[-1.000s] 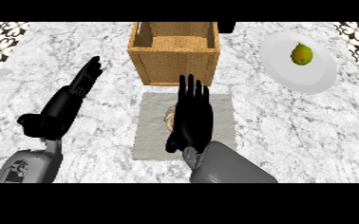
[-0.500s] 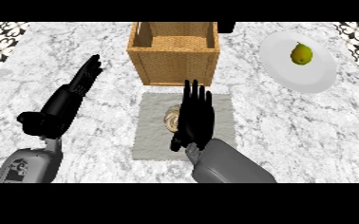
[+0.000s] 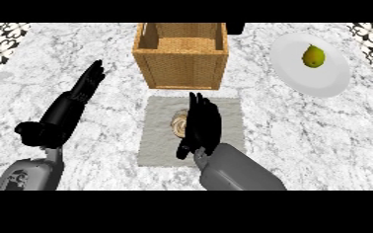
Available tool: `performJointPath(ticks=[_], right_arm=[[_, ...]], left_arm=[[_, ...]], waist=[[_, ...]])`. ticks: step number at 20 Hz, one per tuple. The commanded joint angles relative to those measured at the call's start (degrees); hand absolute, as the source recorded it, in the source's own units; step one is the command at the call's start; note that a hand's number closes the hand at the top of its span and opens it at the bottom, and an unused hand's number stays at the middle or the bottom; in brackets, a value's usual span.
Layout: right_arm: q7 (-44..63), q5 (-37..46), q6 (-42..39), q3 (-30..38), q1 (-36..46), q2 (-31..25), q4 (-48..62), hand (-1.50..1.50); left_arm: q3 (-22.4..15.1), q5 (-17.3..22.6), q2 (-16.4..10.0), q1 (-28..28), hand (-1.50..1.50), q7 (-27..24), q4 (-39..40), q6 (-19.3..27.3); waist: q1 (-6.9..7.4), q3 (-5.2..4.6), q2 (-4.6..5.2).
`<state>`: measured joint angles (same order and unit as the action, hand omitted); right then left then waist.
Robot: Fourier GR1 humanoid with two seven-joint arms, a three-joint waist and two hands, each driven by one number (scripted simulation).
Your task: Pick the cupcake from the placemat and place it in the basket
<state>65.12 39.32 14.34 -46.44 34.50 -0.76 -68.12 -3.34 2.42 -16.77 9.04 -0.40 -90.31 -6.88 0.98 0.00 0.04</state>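
Your right hand (image 3: 198,128) has begun to curl its fingers over the last second, though its fingertips still reach just past the mat's (image 3: 157,150) far edge, while the cupcake (image 3: 178,123) has not shifted. It sits on the mat's middle, a pale round top peeking out on the left side of your hand, which covers its right half. Your fingers (image 3: 197,106) are slightly curled and bunched together above it, not yet wrapped round anything, so nothing is held. Your left hand (image 3: 79,94) rests with its fingers straight and pointing up, well off the mat's left side. I'd judge the cupcake to be light, soft on top and easily squashed or tipped, with a ridged paper wrapper that should give some purchase. Take it low on the wrapper, thumb on one side and fingers on the other, and leave the top alone. You probably need to spread thumb and fingers and settle lower before closing. The basket (image 3: 182,71) stands just beyond the mat's far edge, its top uncovered, so the carry is short, but lift clear of its near wall. A plate (image 3: 331,81) with a pear (image 3: 313,56) lies beyond the mat's far right corner, out of your path.
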Motion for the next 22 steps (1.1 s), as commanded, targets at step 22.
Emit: performJointPath(ticks=[22], right_arm=[[-1.64, -16.31, -0.51, -27.55, 18.93, 0.73, -3.53, 1.50]], left_arm=[[0.44, -1.16, 1.72, 6.51, 0.00, 2.72, 2.44, -2.63]], waist=[[3.94, -0.04, 0.33]])
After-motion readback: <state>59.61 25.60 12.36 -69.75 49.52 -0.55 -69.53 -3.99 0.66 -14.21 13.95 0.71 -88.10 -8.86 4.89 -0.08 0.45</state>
